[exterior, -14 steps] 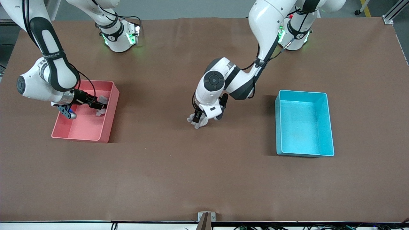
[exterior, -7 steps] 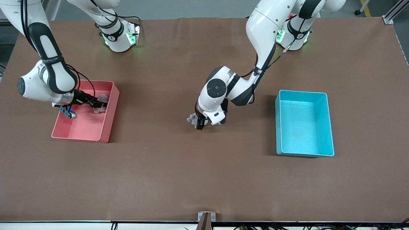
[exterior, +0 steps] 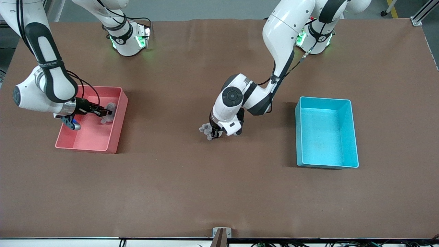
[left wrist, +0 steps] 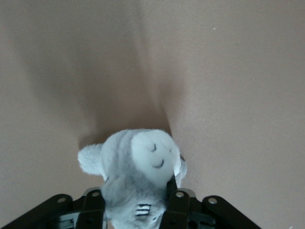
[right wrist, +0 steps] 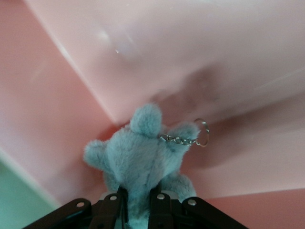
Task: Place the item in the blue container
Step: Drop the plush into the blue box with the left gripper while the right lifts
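A grey plush toy with a white smiling face is low over the middle of the table, and my left gripper is closing on its body. The blue container, a light blue open bin, stands empty toward the left arm's end of the table, well apart from that toy. My right gripper is inside the pink bin, shut on a second grey plush toy that has a small metal key chain.
The pink bin stands toward the right arm's end of the table. Both arm bases stand along the table's farthest edge. Brown tabletop stretches between the bins and toward the front camera.
The right gripper has closed on its plush toy, and the left is still closing on its own. The left hand has settled lower over its toy. The right hand has drawn back slightly inside the pink bin.
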